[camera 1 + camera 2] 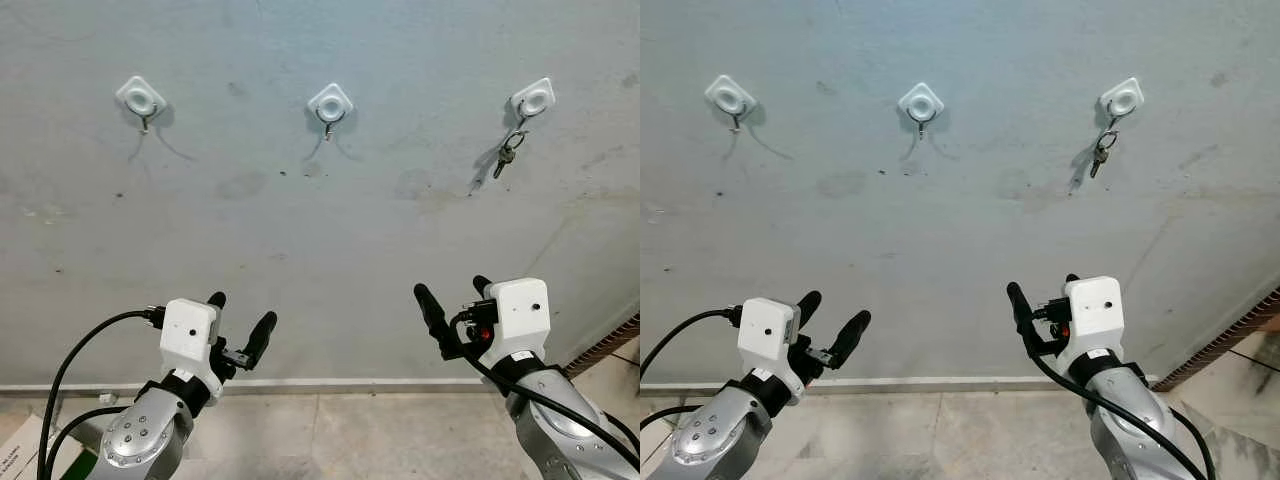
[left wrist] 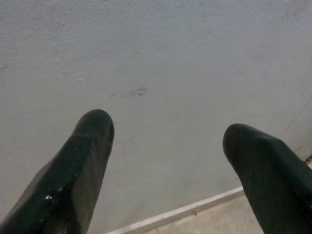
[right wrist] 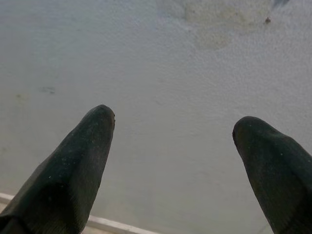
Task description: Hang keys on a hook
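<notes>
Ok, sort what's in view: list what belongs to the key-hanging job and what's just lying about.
Job:
- keys, already hanging on the right hook
- middle hook, bare
- left hook, bare
- left gripper and right gripper, both open, holding nothing, low before the wall

Lying about:
- box on the floor at the robot's left
- baseboard

Home interior, likely hallway: bare grey plaster wall, three white stick-on hooks, white skirting, tiled floor.
</notes>
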Controlling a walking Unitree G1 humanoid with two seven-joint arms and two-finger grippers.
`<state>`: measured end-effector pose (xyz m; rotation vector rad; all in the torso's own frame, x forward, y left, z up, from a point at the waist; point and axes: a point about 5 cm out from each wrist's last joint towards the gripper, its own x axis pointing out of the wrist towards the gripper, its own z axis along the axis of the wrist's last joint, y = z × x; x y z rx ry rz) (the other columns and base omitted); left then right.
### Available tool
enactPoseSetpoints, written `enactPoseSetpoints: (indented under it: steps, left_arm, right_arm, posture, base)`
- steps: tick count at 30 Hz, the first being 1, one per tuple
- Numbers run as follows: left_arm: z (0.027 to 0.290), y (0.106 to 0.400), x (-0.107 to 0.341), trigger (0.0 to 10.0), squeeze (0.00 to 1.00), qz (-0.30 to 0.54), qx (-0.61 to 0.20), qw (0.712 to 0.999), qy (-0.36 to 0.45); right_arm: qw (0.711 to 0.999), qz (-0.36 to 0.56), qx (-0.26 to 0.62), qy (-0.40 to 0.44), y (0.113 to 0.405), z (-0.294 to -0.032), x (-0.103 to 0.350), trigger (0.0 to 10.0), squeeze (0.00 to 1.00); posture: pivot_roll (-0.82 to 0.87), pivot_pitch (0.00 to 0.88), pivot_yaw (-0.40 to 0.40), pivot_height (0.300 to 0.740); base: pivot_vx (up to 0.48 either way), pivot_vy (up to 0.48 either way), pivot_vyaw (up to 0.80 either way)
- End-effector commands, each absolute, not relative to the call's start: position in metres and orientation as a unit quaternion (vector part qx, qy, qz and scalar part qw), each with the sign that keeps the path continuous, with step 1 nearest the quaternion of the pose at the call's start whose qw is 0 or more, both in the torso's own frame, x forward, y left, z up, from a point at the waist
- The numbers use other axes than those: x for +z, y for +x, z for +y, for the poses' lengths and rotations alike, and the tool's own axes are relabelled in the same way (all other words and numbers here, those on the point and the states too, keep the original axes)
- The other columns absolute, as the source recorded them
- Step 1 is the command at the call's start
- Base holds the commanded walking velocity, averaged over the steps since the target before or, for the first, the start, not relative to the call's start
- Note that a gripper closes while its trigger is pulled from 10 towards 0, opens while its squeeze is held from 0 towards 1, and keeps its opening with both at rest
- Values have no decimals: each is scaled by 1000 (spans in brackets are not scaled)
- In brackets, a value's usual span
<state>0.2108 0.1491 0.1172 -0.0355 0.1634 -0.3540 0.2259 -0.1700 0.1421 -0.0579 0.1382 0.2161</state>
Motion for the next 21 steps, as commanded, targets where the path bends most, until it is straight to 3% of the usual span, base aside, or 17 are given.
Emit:
enactPoseSetpoints:
  steps: [1,21]
  left_arm:
    - [148,209,119,10000,0,81,-183,980,-22]
    - [148,207,118,10000,0,85,-188,978,-18]
  right_arm:
    - [991,73,113,-24,226,-169,141,10000,0]
    - [990,78,116,-19,226,-166,139,10000,0]
  posture:
    - [-34,83,35,740]
    - [-27,83,35,740]
  base:
    - [0,0,0]
    - [0,0,0]
